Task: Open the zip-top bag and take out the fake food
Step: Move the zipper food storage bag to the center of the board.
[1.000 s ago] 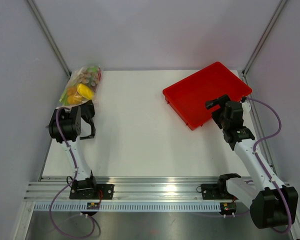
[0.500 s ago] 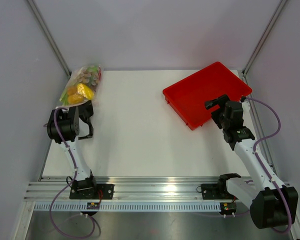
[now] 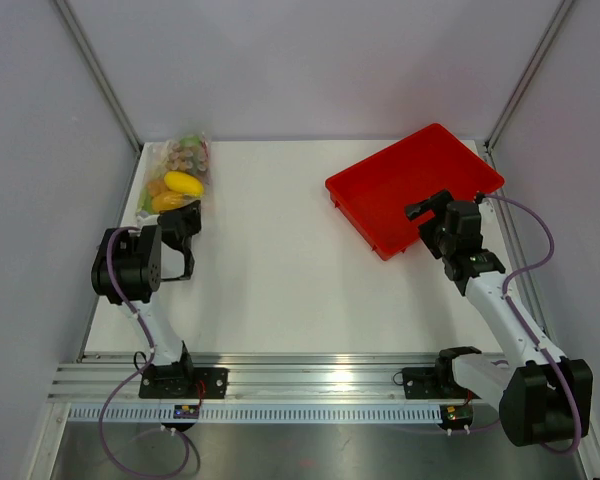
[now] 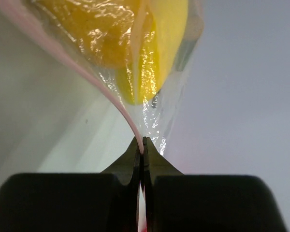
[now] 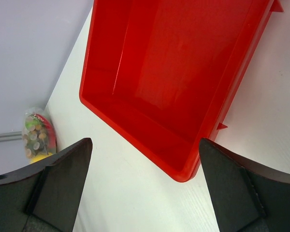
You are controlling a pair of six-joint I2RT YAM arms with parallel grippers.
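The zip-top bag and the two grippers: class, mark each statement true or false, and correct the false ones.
1. The left gripper is shut on the pink-edged mouth of the zip-top bag. True.
2. The right gripper is shut on the red tray. False: its jaws stand wide open above the tray, holding nothing.
3. The fake food lies inside the bag. True.
4. A yellow toy lies in the red tray. False: nothing shows in the tray.

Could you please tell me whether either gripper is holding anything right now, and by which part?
The left gripper is pinched shut on the zip-top bag at its pink zip strip. The right gripper is open and holds nothing.
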